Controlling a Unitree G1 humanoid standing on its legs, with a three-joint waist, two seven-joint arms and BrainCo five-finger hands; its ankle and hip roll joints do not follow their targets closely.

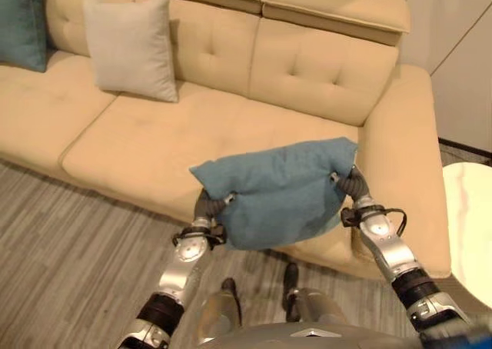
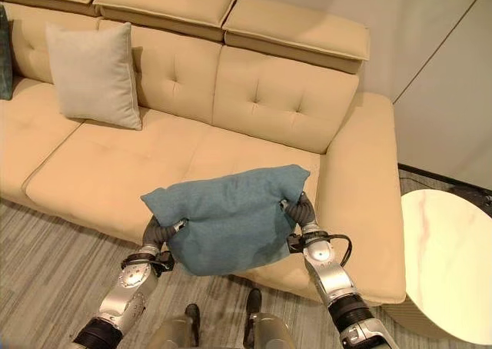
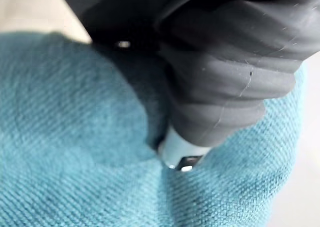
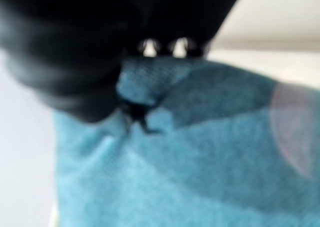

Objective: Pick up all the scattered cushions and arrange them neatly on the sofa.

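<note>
Aloft, teal cushion point(image 1: 280, 191) between left hand point(image 1: 206, 207) and right hand point(image 1: 347, 181); finger states unreadable.

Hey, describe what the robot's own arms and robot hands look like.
Both arms are silver-grey metal with black bands at the joints. The left robot hand and right robot hand sit under dark ribbed covers at the wrists. A thin black cable loops beside the right wrist.
</note>
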